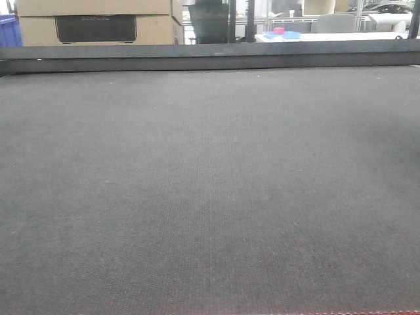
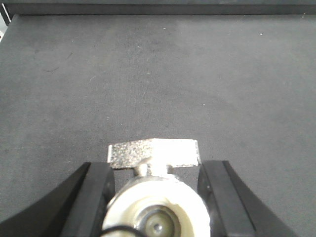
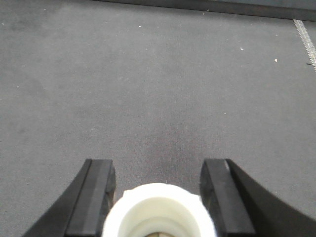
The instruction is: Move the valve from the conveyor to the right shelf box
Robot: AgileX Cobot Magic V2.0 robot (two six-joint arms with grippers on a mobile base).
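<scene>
Grey woven conveyor (image 1: pixel 210 184), boxes (image 1: pixel 98 29) beyond; left fingers (image 2: pixel 91 197), right fingers (image 3: pixel 94 192) each tight on a valve (image 2: pixel 154 157).

Industrial workshop, conveyor (image 1: pixel 210 197), cardboard cartons (image 1: pixel 98 8)

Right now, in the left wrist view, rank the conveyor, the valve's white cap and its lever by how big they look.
1. conveyor
2. valve's white cap, though it is cut off by the frame and nearest the camera
3. lever
</scene>
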